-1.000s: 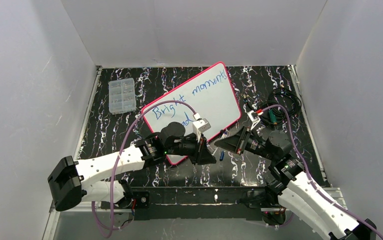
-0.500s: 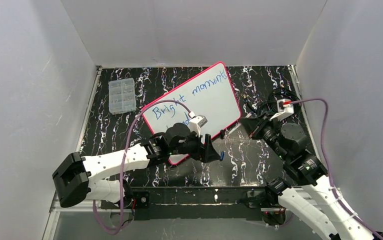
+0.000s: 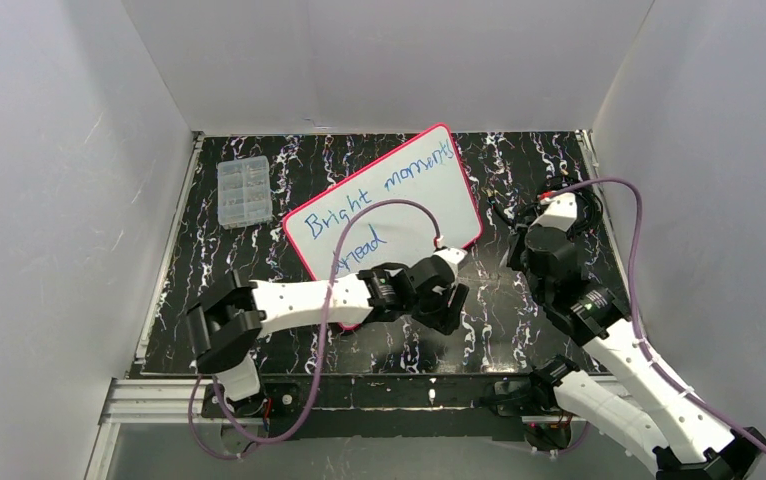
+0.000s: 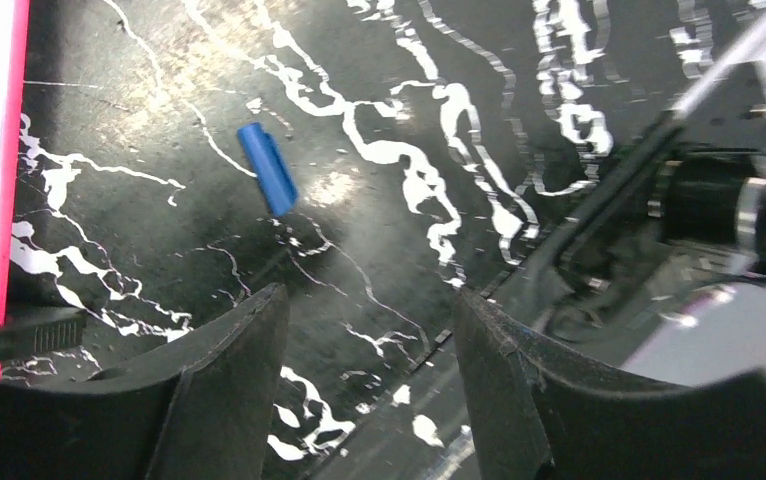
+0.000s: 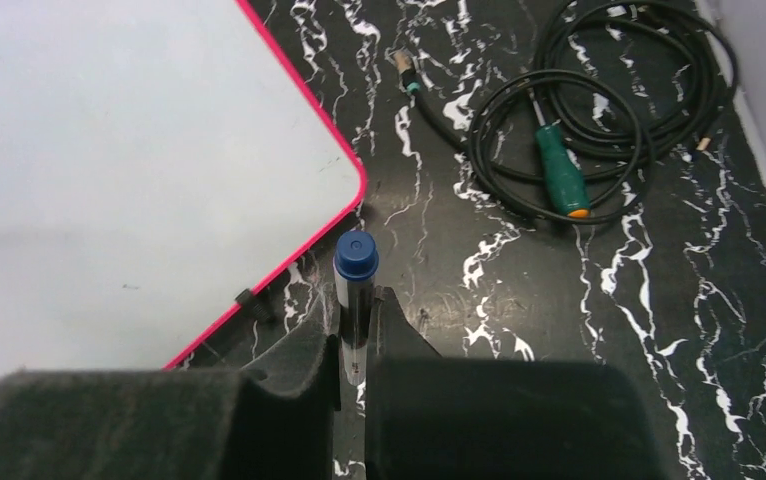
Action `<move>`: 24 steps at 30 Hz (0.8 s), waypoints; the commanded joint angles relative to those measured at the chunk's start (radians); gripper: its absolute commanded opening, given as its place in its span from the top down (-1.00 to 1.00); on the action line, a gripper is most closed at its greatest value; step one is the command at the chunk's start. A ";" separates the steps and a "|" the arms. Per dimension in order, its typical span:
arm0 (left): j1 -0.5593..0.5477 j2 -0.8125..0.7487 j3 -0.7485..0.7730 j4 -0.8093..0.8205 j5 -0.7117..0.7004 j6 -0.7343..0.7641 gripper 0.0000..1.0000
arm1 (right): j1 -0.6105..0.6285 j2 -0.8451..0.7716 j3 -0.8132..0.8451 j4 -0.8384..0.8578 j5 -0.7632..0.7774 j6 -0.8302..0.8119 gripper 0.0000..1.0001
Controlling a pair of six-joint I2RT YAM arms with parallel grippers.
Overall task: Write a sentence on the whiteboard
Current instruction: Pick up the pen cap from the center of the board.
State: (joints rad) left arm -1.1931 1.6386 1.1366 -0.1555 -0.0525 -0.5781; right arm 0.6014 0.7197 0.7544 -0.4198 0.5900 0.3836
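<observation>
Beside the whiteboard (image 3: 454, 200), my left jaws have released and hang empty; my right jaws have drawn away clenching the marker (image 5: 355, 258). The sentence (image 3: 334, 215) looks finished.

Blue sentence (image 3: 371, 205) on pink-rimmed whiteboard (image 3: 429, 215)

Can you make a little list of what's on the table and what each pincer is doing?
Whiteboard: lying flat, pink rim
Sentence: "Bright moments ahead" in blue
Left pincer: open, empty, near a small blue piece
Right pincer: shut on a marker
Cables: coiled right of the board
Box: clear, left of the board
</observation>
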 commanded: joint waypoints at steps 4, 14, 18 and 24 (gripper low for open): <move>0.000 0.167 0.109 -0.115 -0.097 0.059 -0.13 | -0.011 -0.039 0.003 0.049 0.096 -0.020 0.97; 0.000 0.278 0.195 -0.140 -0.148 0.061 0.10 | -0.011 -0.113 -0.013 0.055 0.082 -0.031 0.97; 0.005 0.296 0.199 -0.135 -0.159 0.059 0.12 | -0.011 -0.098 -0.012 0.050 0.076 -0.029 0.97; 0.016 0.330 0.218 -0.154 -0.175 0.046 0.26 | -0.011 -0.090 -0.006 0.038 0.071 -0.023 0.97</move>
State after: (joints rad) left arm -1.1866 1.9652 1.3289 -0.2768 -0.1879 -0.5312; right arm 0.5945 0.6308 0.7475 -0.4141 0.6514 0.3626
